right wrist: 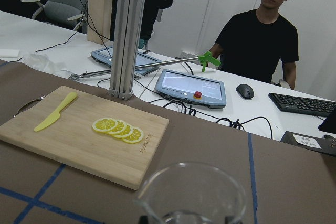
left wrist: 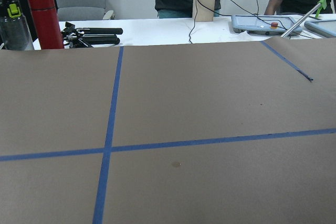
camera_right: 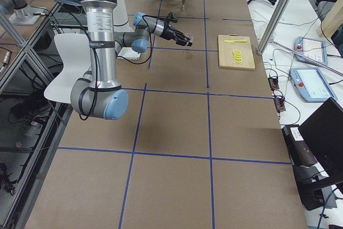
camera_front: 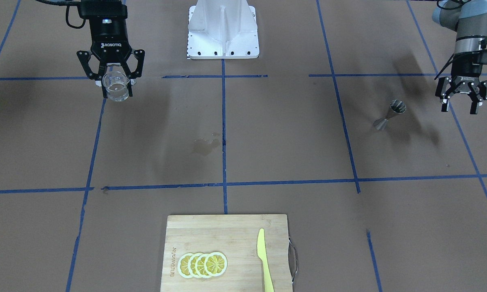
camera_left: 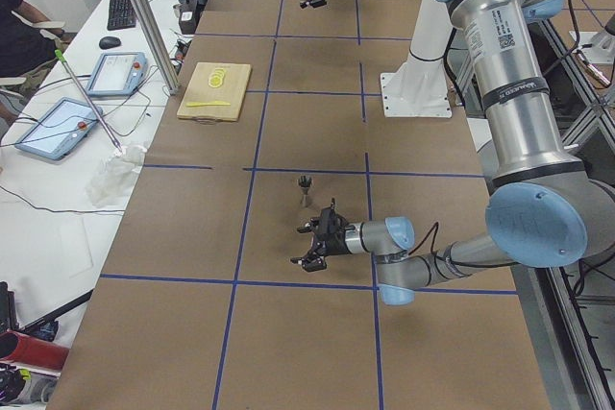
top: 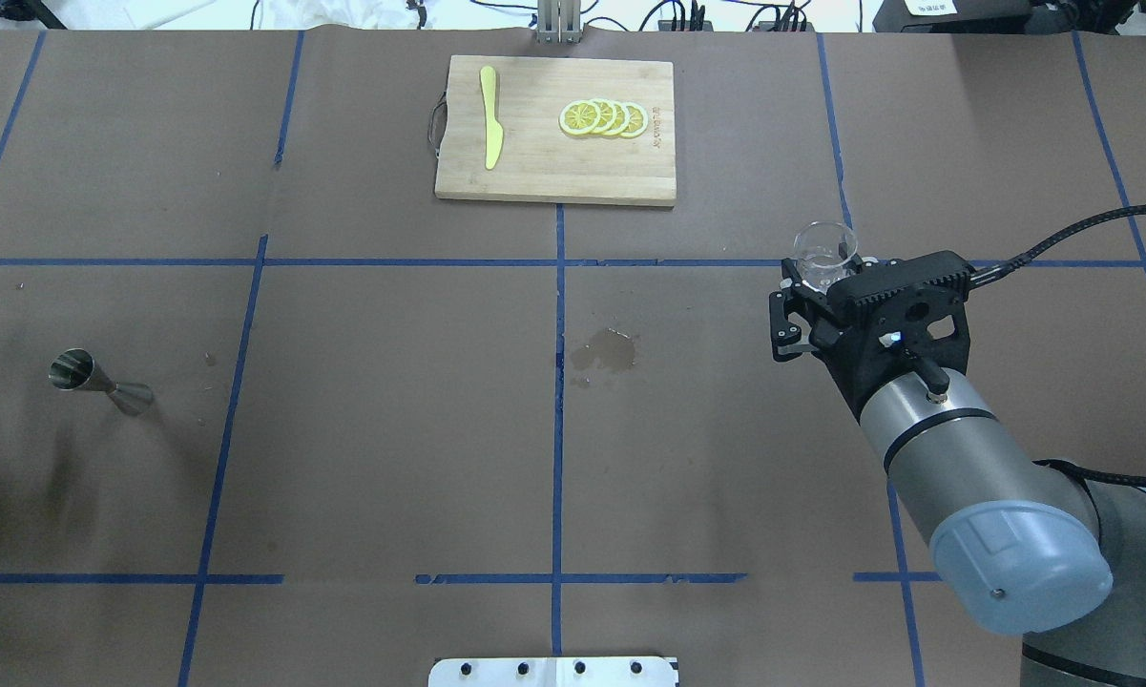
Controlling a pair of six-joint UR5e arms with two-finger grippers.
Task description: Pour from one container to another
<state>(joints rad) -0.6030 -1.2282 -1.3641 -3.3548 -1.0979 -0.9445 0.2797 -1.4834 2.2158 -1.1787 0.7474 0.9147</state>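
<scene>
Front-facing view: right gripper (camera_front: pixel 117 94) clamps the raised cup (camera_front: pixel 115 84); left gripper (camera_front: pixel 459 109), fingers spread, hangs near the standing jigger (camera_front: pixel 390 114).

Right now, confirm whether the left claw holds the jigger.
No, the left claw hangs open, apart from the jigger on the table.

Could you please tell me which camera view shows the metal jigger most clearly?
The overhead exterior view: the jigger stands in the open, its mouth and narrow waist plain. The front-facing view shows it nearly as well, both side views show it tiny, and neither wrist view shows it.
</scene>
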